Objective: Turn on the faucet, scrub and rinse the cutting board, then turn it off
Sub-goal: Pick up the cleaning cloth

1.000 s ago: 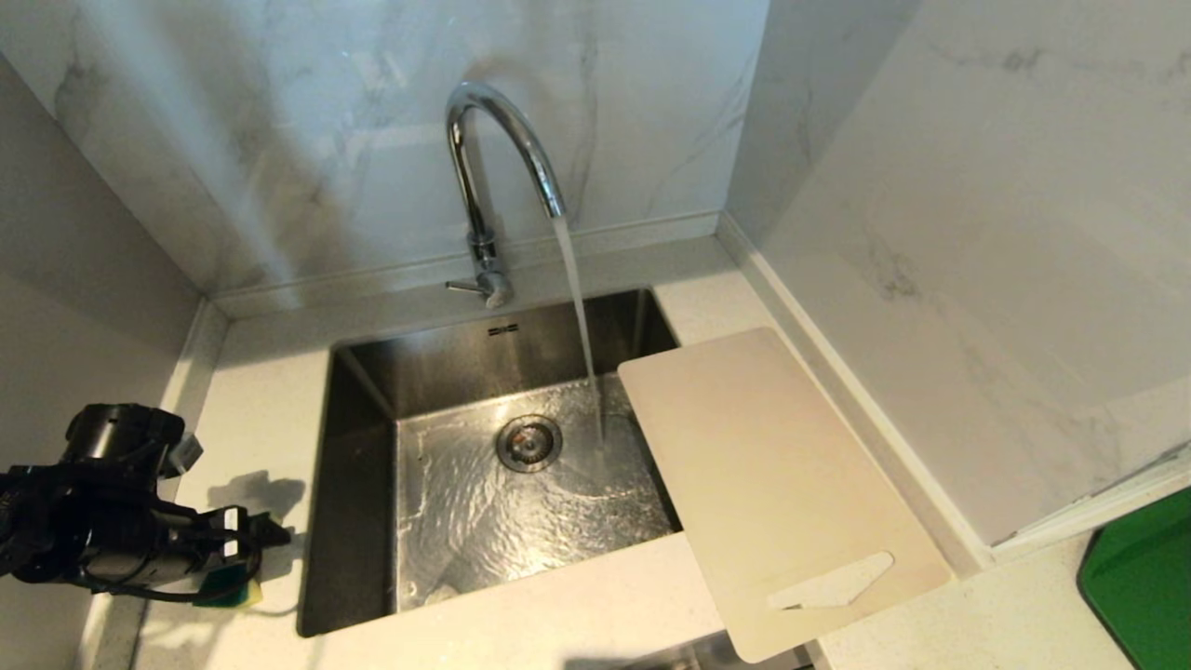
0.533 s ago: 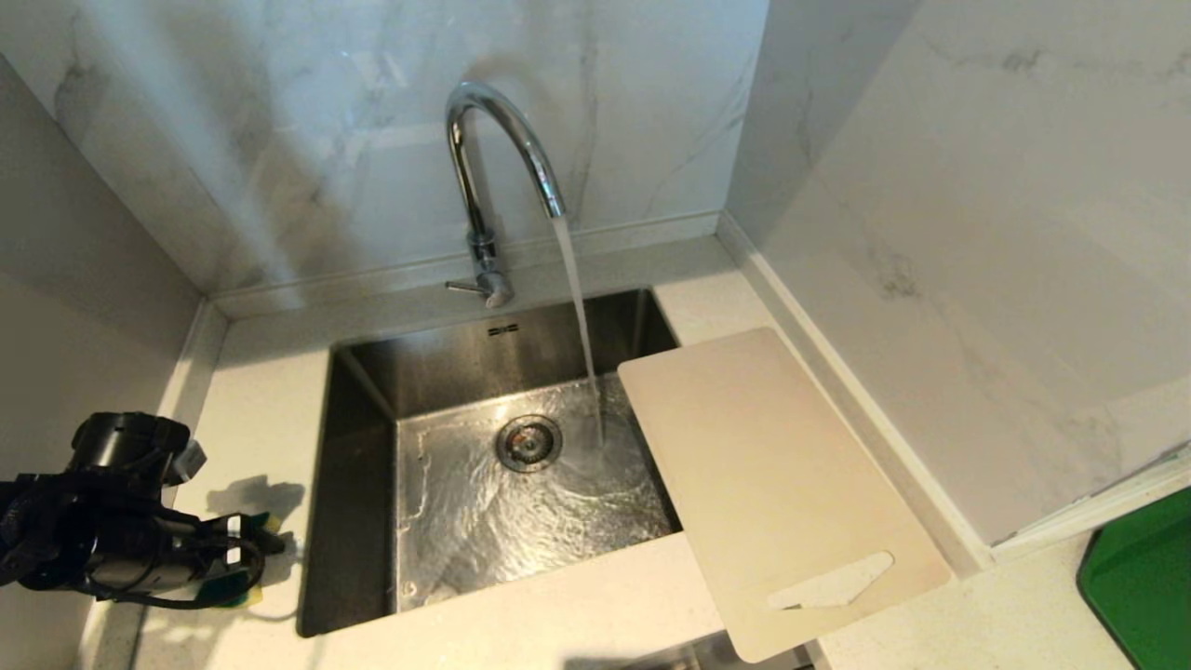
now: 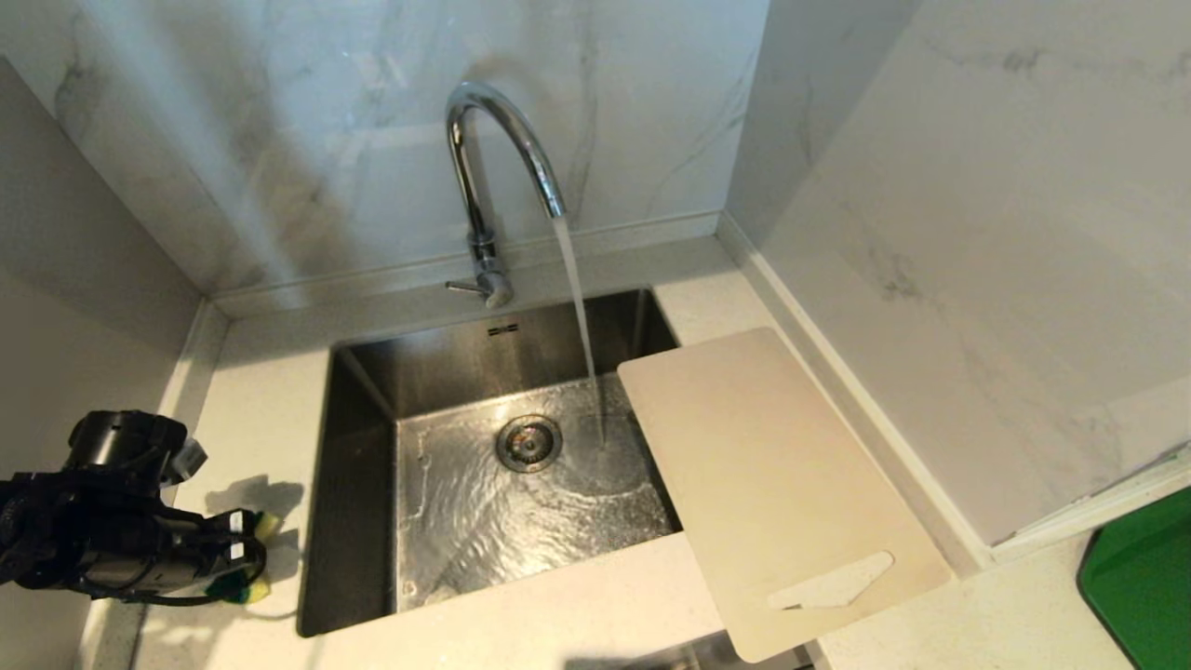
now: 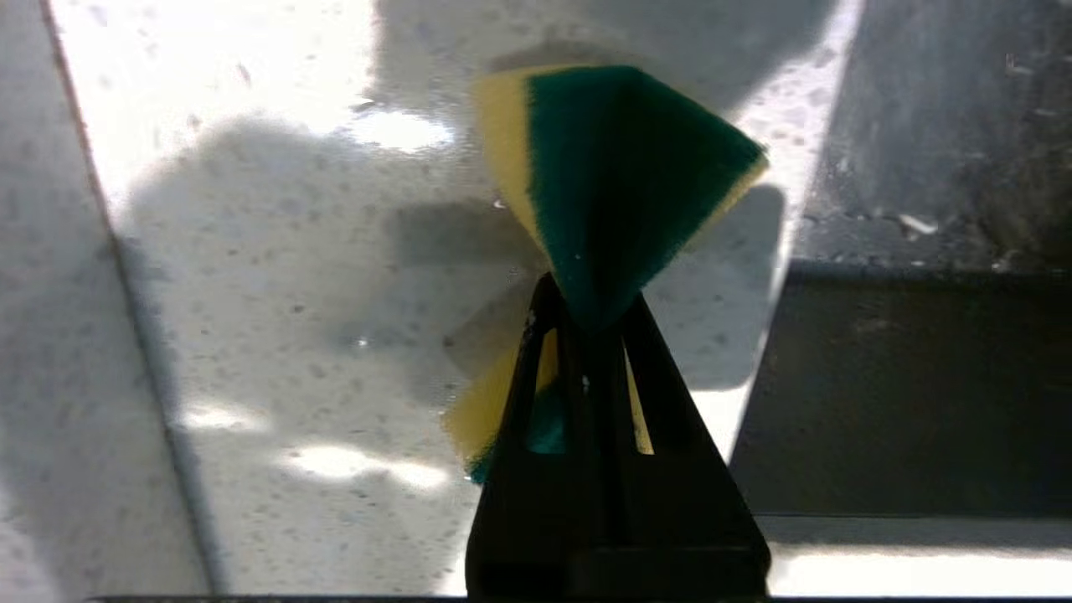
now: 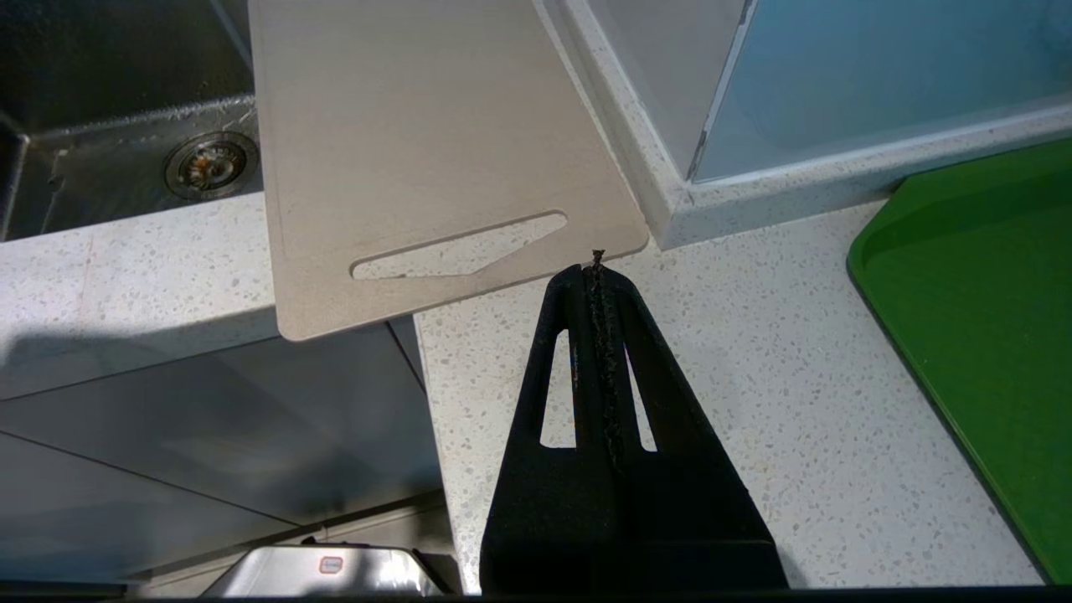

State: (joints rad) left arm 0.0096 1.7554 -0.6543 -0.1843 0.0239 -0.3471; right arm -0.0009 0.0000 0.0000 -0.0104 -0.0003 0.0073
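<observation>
White speckled countertop framed the steel sink, faucet running. Left gripper, at the sink's left edge, pinched the sponge flat; right gripper hung pressed together. Cutting board bridged the sink's right edge. Carry the sponge over level, then press firmly.

Green tray cut off at edge

Head camera above sink, wrist close-ups
</observation>
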